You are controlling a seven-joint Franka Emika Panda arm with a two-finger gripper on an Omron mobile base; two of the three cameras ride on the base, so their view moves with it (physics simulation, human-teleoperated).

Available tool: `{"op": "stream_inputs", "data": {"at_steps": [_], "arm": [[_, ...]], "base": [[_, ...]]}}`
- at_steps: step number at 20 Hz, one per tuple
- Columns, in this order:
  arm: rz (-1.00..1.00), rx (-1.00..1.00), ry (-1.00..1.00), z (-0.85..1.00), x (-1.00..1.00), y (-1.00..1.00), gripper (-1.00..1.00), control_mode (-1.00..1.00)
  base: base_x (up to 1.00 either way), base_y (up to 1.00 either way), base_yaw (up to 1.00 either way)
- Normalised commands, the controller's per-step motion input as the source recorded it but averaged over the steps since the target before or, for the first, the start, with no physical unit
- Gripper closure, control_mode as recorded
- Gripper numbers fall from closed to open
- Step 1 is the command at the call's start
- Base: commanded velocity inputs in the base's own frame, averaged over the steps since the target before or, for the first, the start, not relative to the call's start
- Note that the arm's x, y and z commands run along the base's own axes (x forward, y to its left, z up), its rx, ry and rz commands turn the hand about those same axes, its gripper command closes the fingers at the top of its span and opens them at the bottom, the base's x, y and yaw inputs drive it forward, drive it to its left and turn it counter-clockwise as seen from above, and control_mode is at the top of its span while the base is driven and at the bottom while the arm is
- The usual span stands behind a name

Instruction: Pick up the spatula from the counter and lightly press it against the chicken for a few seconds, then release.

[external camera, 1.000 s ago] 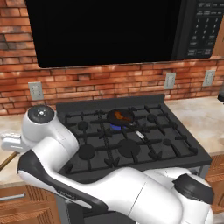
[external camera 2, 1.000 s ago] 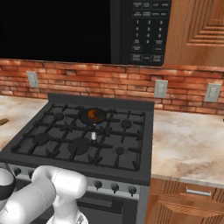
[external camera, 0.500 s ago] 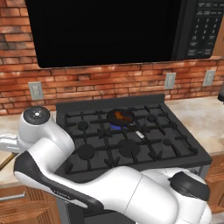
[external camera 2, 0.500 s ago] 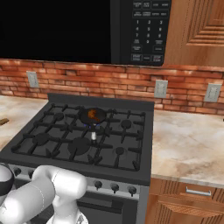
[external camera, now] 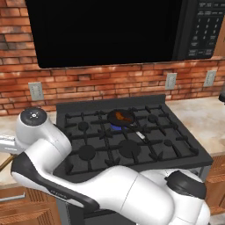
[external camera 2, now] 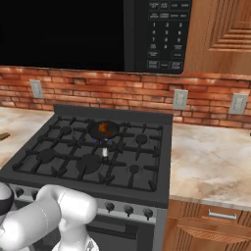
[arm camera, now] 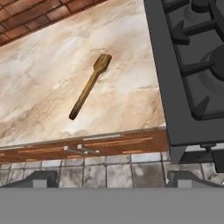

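A wooden spatula (arm camera: 89,87) lies flat on the marble counter (arm camera: 48,65) left of the stove, blade toward the brick wall and handle toward the counter's front edge. My gripper (arm camera: 114,178) hovers over the counter's front edge, short of the handle end, with its jaws wide open and nothing between them. In the right base view the spatula's tip (external camera 2: 4,136) peeks in at the left edge. A small dark pan (external camera: 121,117) sits on a back burner with the orange-brown chicken (external camera: 119,116) in it. The chicken (external camera 2: 103,128) also appears in the right base view.
The black gas stove (arm camera: 192,65) borders the spatula's counter on the right, its raised grates near the hand. A wooden drawer front with a metal handle (arm camera: 81,149) runs below the counter edge. A microwave (external camera 2: 162,34) hangs above the stove. More counter (external camera 2: 211,157) lies right of it.
The arm's big white elbow has swung a little further left and down in the left base view. Pan, chicken and stove have not moved.
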Motion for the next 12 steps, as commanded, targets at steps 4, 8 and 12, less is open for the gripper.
{"op": "stream_inputs", "data": {"at_steps": [4, 8, 12], "arm": [[-0.01, 0.00, 0.00, -0.13, 0.13, 0.02, -1.00, -1.00], [-0.01, 0.00, 0.00, -0.07, 0.12, 0.04, -1.00, -1.00], [-0.01, 0.00, 0.01, -0.05, 0.13, 0.05, -1.00, -1.00]], "base": [[0.00, 0.00, 0.00], [0.00, 0.00, 0.00], [0.00, 0.00, 0.00]]}}
